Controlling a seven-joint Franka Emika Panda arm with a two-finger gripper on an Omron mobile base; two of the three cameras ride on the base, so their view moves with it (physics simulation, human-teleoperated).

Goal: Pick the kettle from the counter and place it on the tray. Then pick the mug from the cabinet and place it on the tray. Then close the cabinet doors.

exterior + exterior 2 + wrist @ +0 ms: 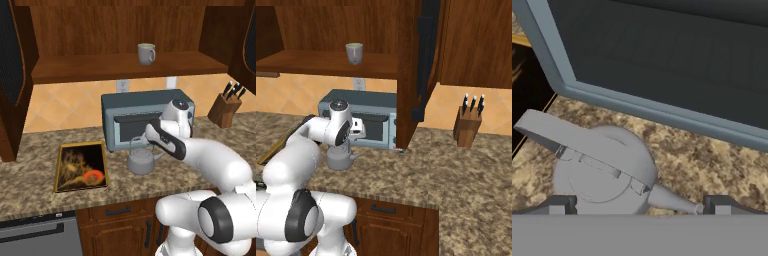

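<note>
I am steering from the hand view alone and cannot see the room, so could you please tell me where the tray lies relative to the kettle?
Observer: In the left base view the tray lies flat on the counter, to the left of the kettle and apart from it.
Operator: Thank you. Is the mug within sight?
Observer: Yes, the mug stands upright on the cabinet shelf, above the grey oven.
Operator: And are the doors open?
Observer: Yes, the right cabinet door stands swung out toward the base in the right base view.
</note>
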